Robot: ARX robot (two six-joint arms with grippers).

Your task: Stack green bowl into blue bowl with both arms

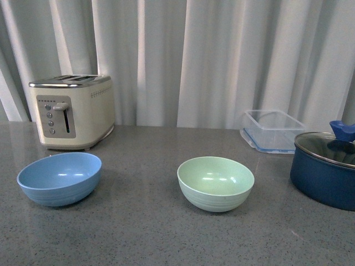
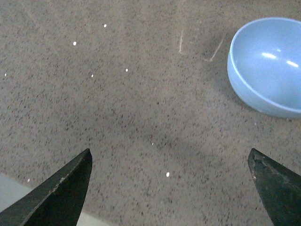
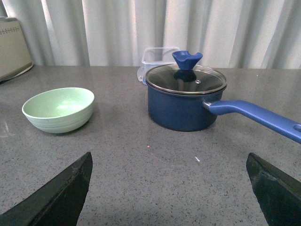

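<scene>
Your left end effector [image 2: 169,155] and right end effector [image 3: 169,157] are both released, empty. The green bowl [image 1: 216,183] stands on the tabletop [image 1: 144,233] at 3 o'clock of the blue bowl [image 1: 59,178], well apart; pinch its rim squarely and lift level.

front view: navy pot [image 1: 324,177] cut by right edge; toaster [image 1: 72,111] button marks too small to read | left wrist view: blue bowl [image 2: 265,66] clipped by frame edge; left gripper [image 2: 169,162] shows its tips only | right wrist view: pot handle [image 3: 256,117] and toaster clipped by frame edges; clear container [image 3: 157,55] partly behind navy pot; right gripper [image 3: 169,162] shows its tips only
</scene>
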